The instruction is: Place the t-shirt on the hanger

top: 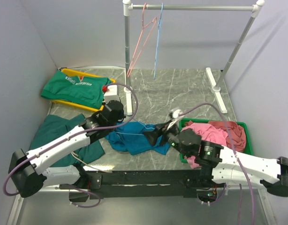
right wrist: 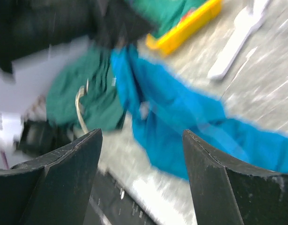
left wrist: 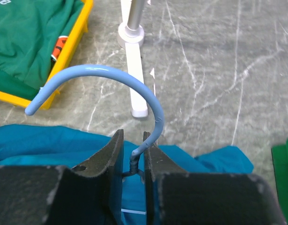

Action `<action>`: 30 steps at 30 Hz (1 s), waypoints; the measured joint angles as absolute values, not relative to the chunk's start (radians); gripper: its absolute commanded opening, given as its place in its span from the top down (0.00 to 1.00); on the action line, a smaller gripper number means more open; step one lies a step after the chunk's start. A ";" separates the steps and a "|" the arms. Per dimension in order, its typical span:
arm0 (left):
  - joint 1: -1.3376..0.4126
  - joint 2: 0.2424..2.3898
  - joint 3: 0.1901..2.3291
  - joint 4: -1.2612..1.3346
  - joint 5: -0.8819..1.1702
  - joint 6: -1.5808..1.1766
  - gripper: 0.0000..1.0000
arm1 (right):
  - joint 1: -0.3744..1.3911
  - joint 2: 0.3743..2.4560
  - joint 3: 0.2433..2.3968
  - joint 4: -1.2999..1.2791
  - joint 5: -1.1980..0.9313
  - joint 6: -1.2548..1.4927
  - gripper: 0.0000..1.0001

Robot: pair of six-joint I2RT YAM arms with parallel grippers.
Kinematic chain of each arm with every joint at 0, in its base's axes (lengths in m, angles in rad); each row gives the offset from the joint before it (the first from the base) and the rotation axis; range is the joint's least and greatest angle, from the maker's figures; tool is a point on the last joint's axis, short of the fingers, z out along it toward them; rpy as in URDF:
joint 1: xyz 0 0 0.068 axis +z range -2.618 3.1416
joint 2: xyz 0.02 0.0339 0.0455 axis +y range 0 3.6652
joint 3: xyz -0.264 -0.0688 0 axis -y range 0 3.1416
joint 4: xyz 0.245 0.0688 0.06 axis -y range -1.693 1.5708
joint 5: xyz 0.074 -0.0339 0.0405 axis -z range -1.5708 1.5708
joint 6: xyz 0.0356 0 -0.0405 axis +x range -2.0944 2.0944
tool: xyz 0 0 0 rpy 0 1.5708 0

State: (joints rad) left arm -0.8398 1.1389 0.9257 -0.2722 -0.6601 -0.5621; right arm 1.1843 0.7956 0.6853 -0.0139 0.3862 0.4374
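While my right arm moves quickly, the left gripper (left wrist: 131, 143) is squeezed tight on the thin neck of the light blue wire hanger (left wrist: 94, 68), just under its curved hook. The hook sticks up out of the jaws and points toward the white clothes rack (top: 205, 7). The rest of the hanger is held up above the teal-blue t-shirt (top: 132, 143); from above it shows only as a thin pale line across the cloth.

The t-shirt is in a crumpled heap on the grey marble table (top: 191, 89), in front of the rack and close to the rack's left foot (top: 130, 101). It is not on the hanger.

The right gripper (right wrist: 140, 136) moves over the end of the t-shirt that is farther from that left foot. Its two black fingers (right wrist: 73, 159) are spread wide and nothing is between them. The view from that wrist is blurry, but the blue cloth shows below.

Left of the rack sits a yellow tray (left wrist: 71, 47) with a green cloth with white lettering (top: 73, 89) in it. A dark green garment (top: 55, 133) lies in front of the tray, farther from the rack. In front of the rack's right foot is a green bin (top: 246, 138) holding a pink garment (top: 207, 133).

On the rack's top bar hang a pink wire hanger (top: 144, 14) and a second blue hanger (top: 158, 42), side by side.
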 measured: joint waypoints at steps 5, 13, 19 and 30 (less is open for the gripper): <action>-0.796 1.186 0.967 -0.270 -0.638 -0.565 0.99 | 1.340 0.949 0.664 -0.007 0.432 0.501 0.31; -0.781 1.191 0.978 -0.267 -0.591 -0.564 0.99 | 1.390 1.264 0.649 0.063 0.481 0.632 0.47; -0.775 1.190 0.981 -0.268 -0.569 -0.565 0.99 | 1.390 1.448 0.678 0.070 0.532 0.702 0.40; -0.773 1.171 0.981 -0.275 -0.536 -0.565 0.99 | 1.388 1.578 0.764 0.068 0.580 0.727 0.76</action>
State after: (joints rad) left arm -0.7734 1.1713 0.9806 -0.2749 -0.5358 -0.5652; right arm 1.3880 1.5776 0.7639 0.0681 0.5800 0.7273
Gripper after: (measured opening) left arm 0.202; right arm 0.497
